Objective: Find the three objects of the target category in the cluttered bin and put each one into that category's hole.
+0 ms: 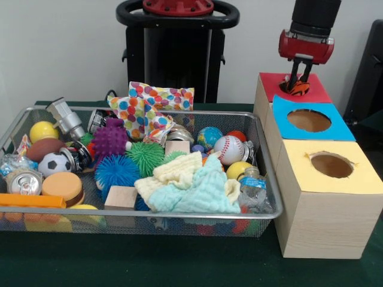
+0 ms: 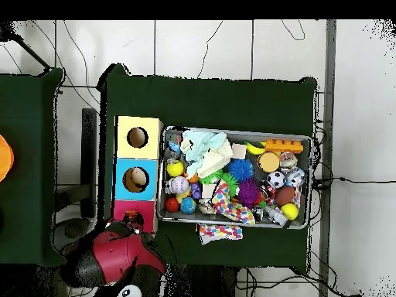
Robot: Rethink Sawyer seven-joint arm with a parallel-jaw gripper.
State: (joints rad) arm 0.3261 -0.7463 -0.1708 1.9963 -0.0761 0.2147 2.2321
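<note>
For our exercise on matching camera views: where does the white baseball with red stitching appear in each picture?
Front view: the white baseball with red stitching lies right of centre in the wire mesh bin, towards its far side.
Overhead view: the baseball sits at the bin's left end, low in it.
Shared landmark: the blue-topped wooden box with a round hole, on the baseball's side of the bin.

An orange-and-black striped object [image 1: 297, 88] is sitting between the jaws, its lower part hidden in the red box [image 1: 317, 91] hole, so its kind is staying unclear. Directly below the jaws, the overhead arm [image 2: 116, 259] is covering that box.
</note>
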